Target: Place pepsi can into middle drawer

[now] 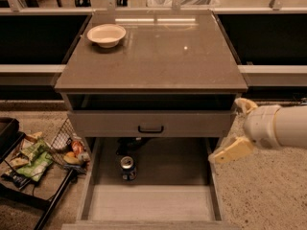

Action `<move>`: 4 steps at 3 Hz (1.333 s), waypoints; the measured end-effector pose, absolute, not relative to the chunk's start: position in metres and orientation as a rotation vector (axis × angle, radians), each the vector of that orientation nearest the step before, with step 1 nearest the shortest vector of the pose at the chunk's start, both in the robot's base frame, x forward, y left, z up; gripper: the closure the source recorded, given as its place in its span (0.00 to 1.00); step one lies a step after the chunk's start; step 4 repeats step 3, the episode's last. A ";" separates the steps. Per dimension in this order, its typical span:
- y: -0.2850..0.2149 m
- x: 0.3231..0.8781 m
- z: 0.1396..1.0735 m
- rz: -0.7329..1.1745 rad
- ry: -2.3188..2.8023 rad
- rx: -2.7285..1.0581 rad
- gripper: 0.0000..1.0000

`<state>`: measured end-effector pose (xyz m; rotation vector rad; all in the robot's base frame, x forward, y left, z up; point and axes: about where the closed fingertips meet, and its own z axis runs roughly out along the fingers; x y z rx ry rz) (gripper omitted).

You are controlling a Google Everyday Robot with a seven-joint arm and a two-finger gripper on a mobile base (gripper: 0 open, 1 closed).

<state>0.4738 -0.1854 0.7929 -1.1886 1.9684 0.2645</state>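
A: Pepsi can (128, 168) status?
B: Upright in the middle drawer (151, 202), silver top up. It sits on the darker rear part of the floor, left of centre, apart from both side walls.
A: Drawer position?
B: Pulled out well past the front edge of the desk (158, 56). The can stands just behind the pale grey front strip of the floor.
A: Anything near the can?
B: A dark shape just behind it, under the desk's front edge. Cannot tell what it is.
A: Gripper (238, 128)?
B: Off the desk's front right corner, outside the drawer's right wall and above it. Its two tan fingers (232, 151) are spread wide and hold nothing. It is well apart from the can. One finger is up by the corner, the other angles down toward the drawer's right rim. Contact with the rim cannot be told.
A: Arm?
B: The white arm (280, 126) comes in from the right.
A: Above the drawer?
B: A flat grey drawer front (105, 123) with a small black handle (151, 129), closed, under the desk's front edge.
A: Desk top?
B: A white bowl (106, 35), upright, near the rear left corner.
A: Floor?
B: A wire basket (60, 138) with snack bags (33, 155), left of the desk's front left corner, beside the drawer's left wall.
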 end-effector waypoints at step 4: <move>-0.209 0.474 0.869 -0.050 2.085 -1.430 0.00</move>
